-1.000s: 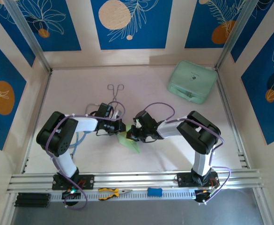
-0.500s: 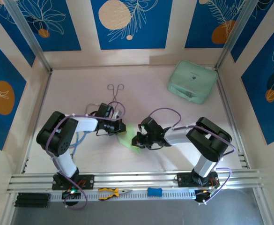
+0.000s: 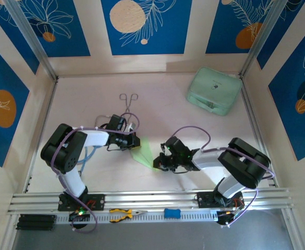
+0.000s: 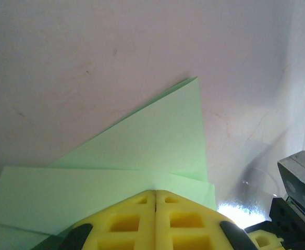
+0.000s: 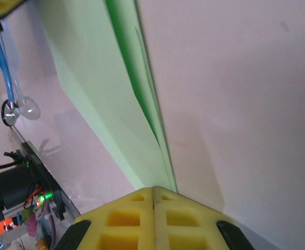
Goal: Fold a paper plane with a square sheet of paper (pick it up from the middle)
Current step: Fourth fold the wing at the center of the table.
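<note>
The light-green sheet of paper [image 3: 146,152] lies flat on the table between the arms, folded into a slim pointed wedge with layered flaps [image 4: 142,140]. My left gripper [image 3: 134,141] is shut, its yellow tips [image 4: 156,191] pressed down on the paper's wide left end. My right gripper [image 3: 160,162] is shut too, its tips [image 5: 154,189] resting on the narrow near-right end of the wedge, whose folded edges [image 5: 105,88] run away from them. Neither pair of jaws has paper between them.
A mint-green case [image 3: 215,91] sits at the back right. Metal tongs [image 3: 129,101] lie behind the left gripper. Yellow-handled pliers [image 3: 126,213] and a blue block [image 3: 172,212] rest on the front rail. Aluminium posts and panelled walls ring the table.
My right gripper has slid along the paper toward the near right, and its arm has swung outward. More of the green wedge now shows. The left gripper has stayed put.
</note>
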Controlling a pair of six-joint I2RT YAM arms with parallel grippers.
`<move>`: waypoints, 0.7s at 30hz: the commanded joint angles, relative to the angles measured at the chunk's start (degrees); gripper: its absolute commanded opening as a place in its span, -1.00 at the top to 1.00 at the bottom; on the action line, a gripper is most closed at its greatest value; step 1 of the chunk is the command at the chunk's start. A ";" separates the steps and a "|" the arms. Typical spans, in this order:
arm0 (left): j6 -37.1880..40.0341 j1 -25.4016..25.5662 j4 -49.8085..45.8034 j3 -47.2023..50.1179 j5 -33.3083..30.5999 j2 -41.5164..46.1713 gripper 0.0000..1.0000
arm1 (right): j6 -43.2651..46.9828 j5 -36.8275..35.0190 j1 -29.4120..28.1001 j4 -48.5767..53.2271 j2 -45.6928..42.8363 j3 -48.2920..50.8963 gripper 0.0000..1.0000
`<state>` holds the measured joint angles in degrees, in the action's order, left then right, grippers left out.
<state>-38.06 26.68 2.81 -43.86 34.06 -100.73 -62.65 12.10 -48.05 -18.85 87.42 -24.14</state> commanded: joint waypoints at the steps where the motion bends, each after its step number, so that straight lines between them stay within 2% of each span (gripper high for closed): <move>1: 0.26 -0.94 -2.36 1.32 -4.25 -2.32 0.88 | -0.39 0.41 -0.59 7.39 -2.02 3.85 0.97; 9: -0.12 -1.01 -2.36 1.54 -4.25 -2.04 0.87 | 0.14 -0.96 -0.54 12.35 -7.93 7.35 0.95; 18: -1.94 -1.01 -1.67 1.93 -3.15 -1.41 0.88 | -1.00 -4.05 -0.81 17.37 -15.93 3.20 0.90; 21: -3.03 -1.02 -1.56 2.04 -2.65 -1.09 0.88 | -3.96 -5.06 -0.72 15.85 -16.10 2.70 0.80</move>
<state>-40.18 26.57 3.66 -43.53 34.22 -100.73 -64.01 8.71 -48.42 -4.38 72.16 -19.92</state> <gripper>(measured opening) 0.064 0.089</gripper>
